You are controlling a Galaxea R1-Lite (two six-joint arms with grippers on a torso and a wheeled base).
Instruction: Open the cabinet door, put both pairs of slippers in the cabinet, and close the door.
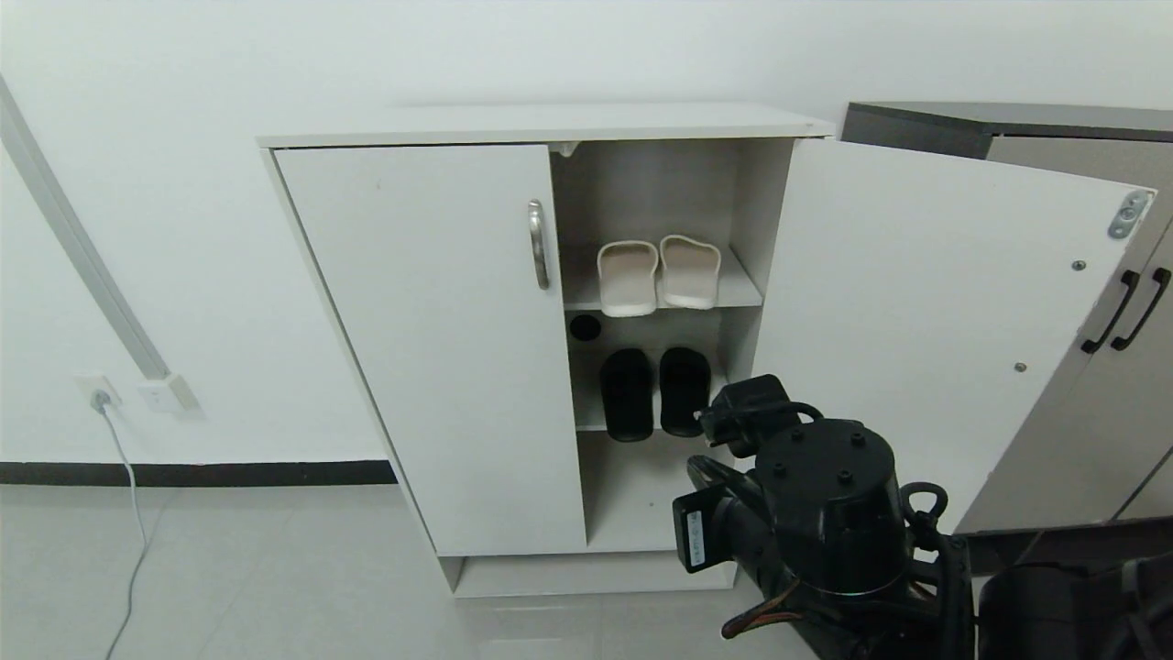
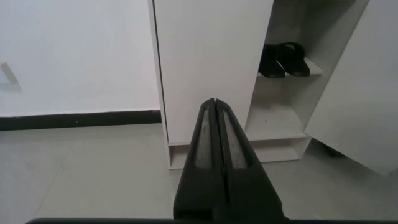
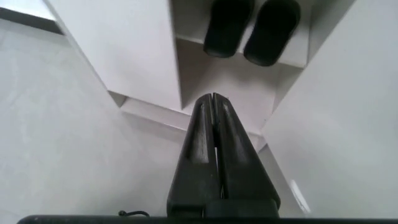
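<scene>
Right claw (image 3: 213,99) pressed together, empty; open cabinet door (image 1: 916,312) stands upright at its 2 o'clock, head view; right arm nearer.

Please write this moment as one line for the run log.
cabinet door open; white slippers on upper shelf; black slippers on middle shelf; left hand shut; right hand shut

Looks more like a plain office or lab room than a real home hallway. There's a bare white wall (image 1: 183,183), a black baseboard strip (image 1: 183,473) and a pale tiled floor (image 1: 275,568). Surface-mounted cable trunking (image 1: 73,247) runs down to a socket (image 1: 99,396) with a cord (image 1: 128,513) plugged in. A white shoe cabinet (image 1: 412,348) holds white slippers (image 1: 657,272) and black slippers (image 1: 655,392), with a grey storage cabinet (image 1: 1081,440) just beside it.
</scene>
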